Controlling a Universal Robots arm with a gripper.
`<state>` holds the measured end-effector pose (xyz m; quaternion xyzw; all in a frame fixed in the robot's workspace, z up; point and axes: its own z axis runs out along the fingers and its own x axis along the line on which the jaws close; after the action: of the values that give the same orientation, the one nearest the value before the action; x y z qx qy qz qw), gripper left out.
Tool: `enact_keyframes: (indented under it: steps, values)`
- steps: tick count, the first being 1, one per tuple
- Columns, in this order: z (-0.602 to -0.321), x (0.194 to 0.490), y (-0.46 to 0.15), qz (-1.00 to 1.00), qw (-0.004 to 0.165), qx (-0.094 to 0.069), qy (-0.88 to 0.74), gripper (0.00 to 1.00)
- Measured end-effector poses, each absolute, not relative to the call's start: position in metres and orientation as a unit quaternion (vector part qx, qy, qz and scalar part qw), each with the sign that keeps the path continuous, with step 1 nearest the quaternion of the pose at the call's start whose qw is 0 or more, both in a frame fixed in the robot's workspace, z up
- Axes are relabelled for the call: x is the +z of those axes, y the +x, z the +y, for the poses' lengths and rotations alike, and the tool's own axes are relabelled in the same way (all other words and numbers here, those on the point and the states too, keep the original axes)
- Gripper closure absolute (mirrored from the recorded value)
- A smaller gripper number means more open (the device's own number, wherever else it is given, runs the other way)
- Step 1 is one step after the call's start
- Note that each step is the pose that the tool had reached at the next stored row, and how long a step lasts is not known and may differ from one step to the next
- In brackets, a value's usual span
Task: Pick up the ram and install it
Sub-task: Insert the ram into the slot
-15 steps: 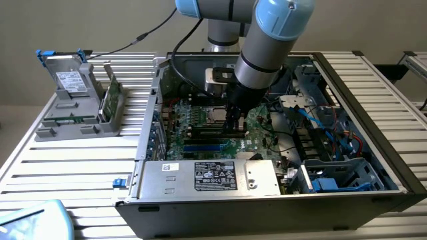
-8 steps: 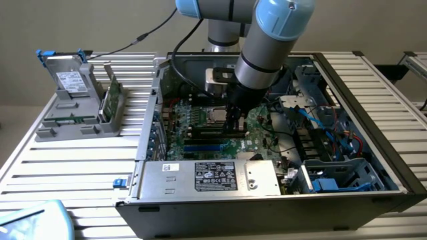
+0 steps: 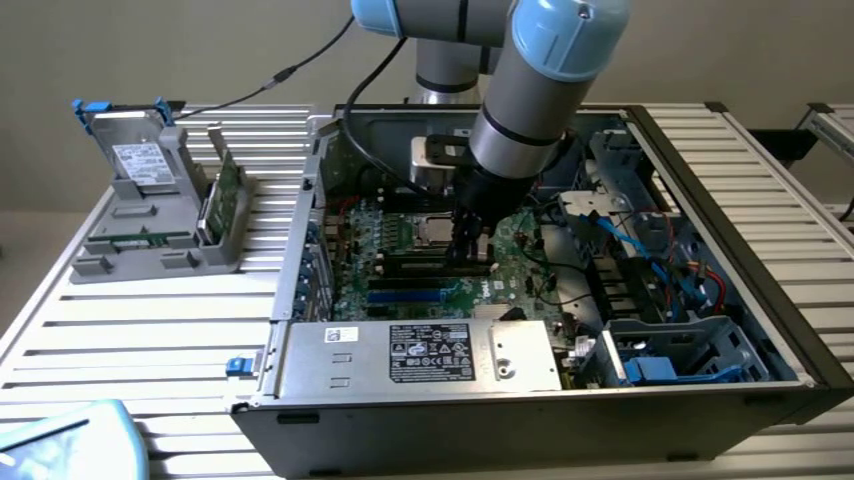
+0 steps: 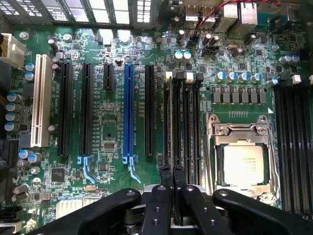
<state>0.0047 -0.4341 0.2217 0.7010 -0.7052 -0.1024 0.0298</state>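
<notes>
Exterior view: the one gripper [image 3: 467,240] hangs low inside the open case [image 3: 561,430], over the motherboard's [image 3: 400,240] middle; wrist view: its fingers [image 4: 165,188] pinch the single ram [image 4: 172,205] (edge-on) above four dark slots [image 4: 182,127] beside the one processor socket [image 4: 243,159], so installing is in hand, calling for stick square to slot.

The case [image 3: 534,432] lies open on the tabletop [image 3: 120,340]. Inside the case, the motherboard [image 3: 400,290] covers the floor toward the exterior view's left, and the power supply [image 3: 414,352] lies along the wall nearest that camera. The pincer [image 4: 172,177] hangs inside the case, over the slots [image 4: 190,127] just beside the socket [image 4: 243,164]. Outside the case, to the exterior view's left, a rack [image 3: 147,250] stands on the tabletop, holding a drive [image 3: 138,160] and a card [image 3: 227,195].
</notes>
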Motion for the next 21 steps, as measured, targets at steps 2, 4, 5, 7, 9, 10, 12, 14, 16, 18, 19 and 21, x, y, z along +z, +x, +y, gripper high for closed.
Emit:
enact_keyframes:
  steps: [2, 4, 5, 7, 9, 10, 12, 14, 16, 18, 19, 21]
  values:
    - [-0.434, 0.2217, 0.0052, -0.705, 0.03, -0.102, 0.701, 0.87]
    - [-0.434, 0.2217, 0.0053, -0.705, 0.03, -0.102, 0.701, 0.87]
    - [-0.434, 0.2217, 0.0053, -0.705, 0.03, -0.102, 0.701, 0.87]
    - [-0.434, 0.2216, 0.0053, -0.705, 0.03, -0.102, 0.701, 0.87]
    - [-0.4339, 0.2214, 0.0053, -0.705, 0.03, -0.102, 0.701, 0.87]
    - [-0.4339, 0.2211, 0.0054, -0.705, 0.03, -0.102, 0.701, 0.87]
    - [-0.4339, 0.2209, 0.0054, -0.705, 0.03, -0.102, 0.701, 0.87]
    - [-0.4339, 0.2209, 0.0054, -0.705, 0.03, -0.102, 0.701, 0.87]
    - [-0.4339, 0.2208, 0.0053, -0.705, 0.03, -0.102, 0.701, 0.87]
    - [-0.4337, 0.2196, 0.0054, -0.705, 0.029, -0.102, 0.701, 0.87]
    - [-0.4336, 0.2194, 0.0053, -0.705, 0.03, -0.102, 0.701, 0.87]
    - [-0.4337, 0.2194, 0.0053, -0.705, 0.03, -0.102, 0.701, 0.87]
